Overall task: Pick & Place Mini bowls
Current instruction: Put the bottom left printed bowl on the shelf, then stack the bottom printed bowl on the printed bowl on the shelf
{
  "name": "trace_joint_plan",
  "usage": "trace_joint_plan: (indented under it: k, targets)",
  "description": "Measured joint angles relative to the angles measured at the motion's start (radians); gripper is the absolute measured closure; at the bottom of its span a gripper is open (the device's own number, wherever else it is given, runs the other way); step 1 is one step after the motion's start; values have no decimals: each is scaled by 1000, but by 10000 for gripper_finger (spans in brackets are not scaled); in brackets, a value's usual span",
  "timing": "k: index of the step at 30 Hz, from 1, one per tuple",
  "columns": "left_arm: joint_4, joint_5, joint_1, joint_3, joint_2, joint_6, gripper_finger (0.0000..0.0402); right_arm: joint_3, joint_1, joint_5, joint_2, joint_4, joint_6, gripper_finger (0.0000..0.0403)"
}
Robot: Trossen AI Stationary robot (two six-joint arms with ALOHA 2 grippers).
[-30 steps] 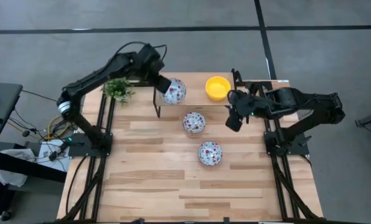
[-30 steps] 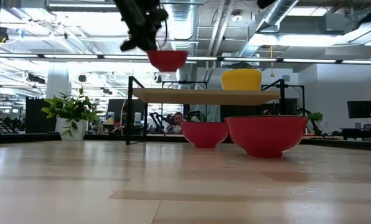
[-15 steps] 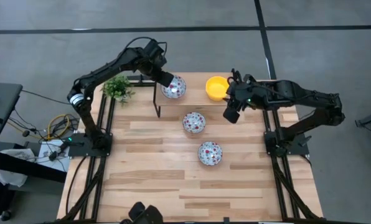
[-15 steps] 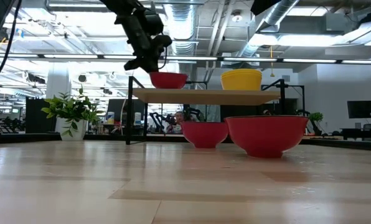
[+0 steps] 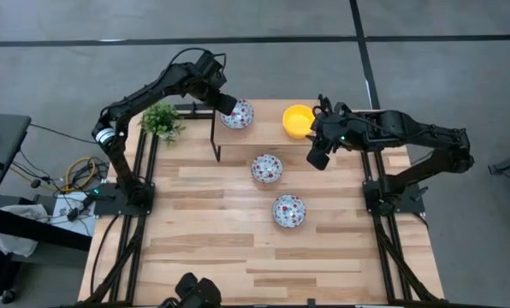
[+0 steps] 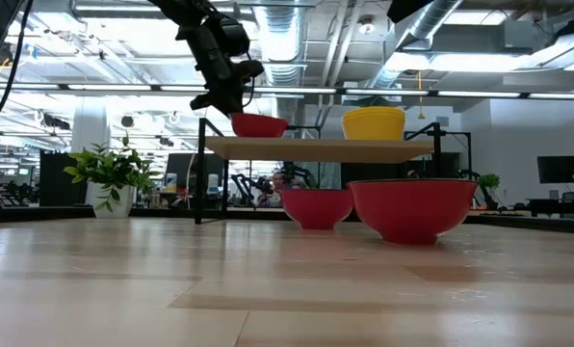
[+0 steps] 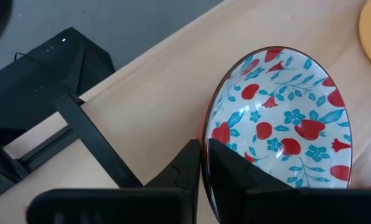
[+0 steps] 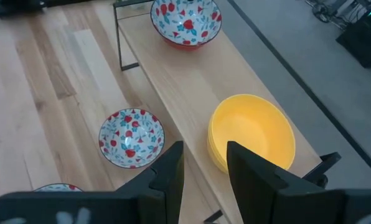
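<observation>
A floral mini bowl (image 5: 240,114) (image 6: 259,125) rests by its base on the left end of a raised wooden shelf (image 5: 268,128) at the table's far side, with my left gripper (image 7: 204,152) (image 5: 227,104) shut on it. Yellow mini bowls (image 5: 299,120) (image 8: 254,134) sit stacked on the same shelf, further right. Two more floral mini bowls (image 5: 267,168) (image 5: 288,210) stand on the table below and nearer. My right gripper (image 5: 317,159) (image 8: 204,155) hangs open above the table, just in front of the yellow bowls, holding nothing. My left gripper pinches the bowl's rim (image 7: 205,132) on the side toward the table's left edge, one finger inside the bowl and one outside. The fingers come slanting down from the left. The bowl's base rests on the shelf (image 6: 316,147).
A small green potted plant (image 5: 162,122) (image 6: 112,173) stands at the table's far left corner, beside the shelf's black leg (image 5: 215,137). The near half of the wooden table (image 5: 238,257) holds nothing else.
My left gripper has gone down and toward the far edge with the floral bowl. The bowl was clear above the shelf and now sits on it. My right gripper has shifted slightly toward the far edge, still open.
</observation>
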Motion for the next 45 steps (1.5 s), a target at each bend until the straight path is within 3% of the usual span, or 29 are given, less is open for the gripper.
trace_joint_plan:
  k: [8,25,45]
  targets:
    - [-3,0,0,-1,0,6,360,0,0,-3,0,0,-14,290]
    - [-19,1,-1,-2,0,3,252,0,2,-52,0,0,-24,290]
    - [-40,25,-25,-3,-35,6,181,0,2,-80,0,3,-24,290]
